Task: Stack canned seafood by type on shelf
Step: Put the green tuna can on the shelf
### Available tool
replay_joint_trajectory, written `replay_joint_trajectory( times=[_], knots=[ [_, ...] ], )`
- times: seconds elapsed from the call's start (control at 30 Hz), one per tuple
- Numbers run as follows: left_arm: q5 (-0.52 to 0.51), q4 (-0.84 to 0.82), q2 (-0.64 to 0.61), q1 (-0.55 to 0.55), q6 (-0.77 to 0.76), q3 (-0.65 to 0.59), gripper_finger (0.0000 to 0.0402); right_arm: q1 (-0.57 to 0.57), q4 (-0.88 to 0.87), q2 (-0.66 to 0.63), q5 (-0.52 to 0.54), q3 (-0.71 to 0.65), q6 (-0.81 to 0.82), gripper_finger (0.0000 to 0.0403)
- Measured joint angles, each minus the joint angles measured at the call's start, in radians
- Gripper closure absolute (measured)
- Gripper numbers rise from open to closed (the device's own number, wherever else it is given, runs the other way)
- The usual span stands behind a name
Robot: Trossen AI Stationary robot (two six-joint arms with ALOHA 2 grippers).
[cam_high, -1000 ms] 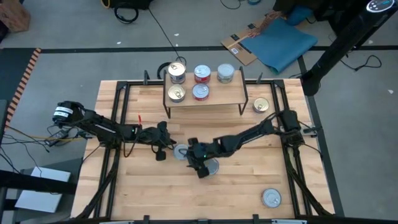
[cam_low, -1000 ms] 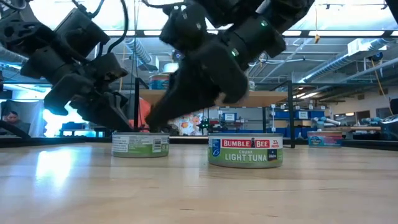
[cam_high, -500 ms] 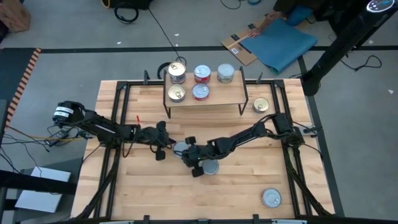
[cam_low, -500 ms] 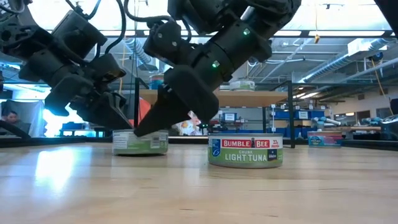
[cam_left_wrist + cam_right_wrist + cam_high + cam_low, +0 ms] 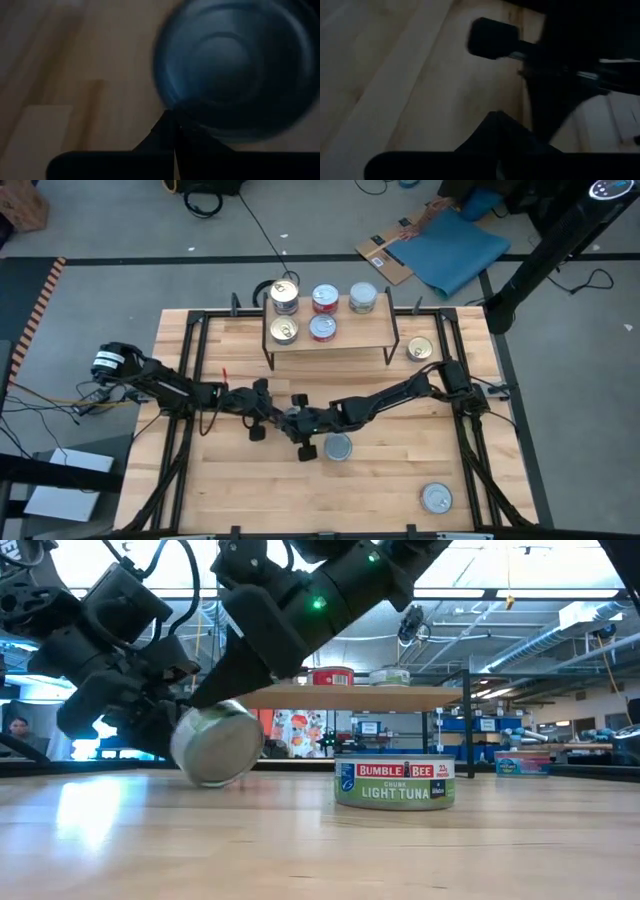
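Observation:
A silver-ended tin [image 5: 215,745] stands tipped up on its rim at the table's middle, one round end toward the near edge. My left gripper [image 5: 175,131] is shut at that tin, coming from the table's left [image 5: 270,412]. My right gripper [image 5: 197,700] is shut and slants down onto the tin from the right [image 5: 292,423]. The arms hide the tin in the high view. The shelf [image 5: 345,338] at the far edge carries several upright tins: gold-topped [image 5: 284,330], red-labelled [image 5: 323,327] and silver [image 5: 362,299]. My left gripper's shut fingertips [image 5: 172,127] meet the tin's round end at its rim [image 5: 192,125], slanting down from the table's left. The tin stands tilted on its rim. My right gripper's shut fingers [image 5: 215,685] lie at the tin's raised upper edge [image 5: 205,712], slanting down from the right; the exact spot is hidden.
A light tuna tin [image 5: 395,782] lies flat just right of the tipped one and also shows in the high view [image 5: 338,447]. A gold-topped tin [image 5: 421,350] sits right of the shelf, and a silver tin [image 5: 436,498] near the front right.
My right gripper has gone toward the table's left, from beside the light tuna tin to the other tin. That tin, lying flat before, has tipped up onto its rim, its round end now facing the near edge. My left gripper has stayed beside it.

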Motion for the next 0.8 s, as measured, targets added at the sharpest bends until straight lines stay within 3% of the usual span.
replay_joint_trajectory(
  times=[0.53, 0.7, 0.8],
  knots=[
    [-0.009, 0.011, 0.0, -0.018, 0.023, 0.0, 0.0401, -0.025, -0.045, 0.001, -0.003, 0.02, 0.04, 0.0358],
    [-0.142, -0.024, 0.0, -0.017, 0.014, 0.0, 0.0401, -0.025, -0.077, -0.035, 0.014, 0.02, 0.045, 0.0329],
    [-0.236, -0.033, -0.001, -0.017, -0.007, 0.0, 0.0401, -0.029, -0.144, -0.08, 0.115, 0.021, 0.078, 0.0308]
  ],
)
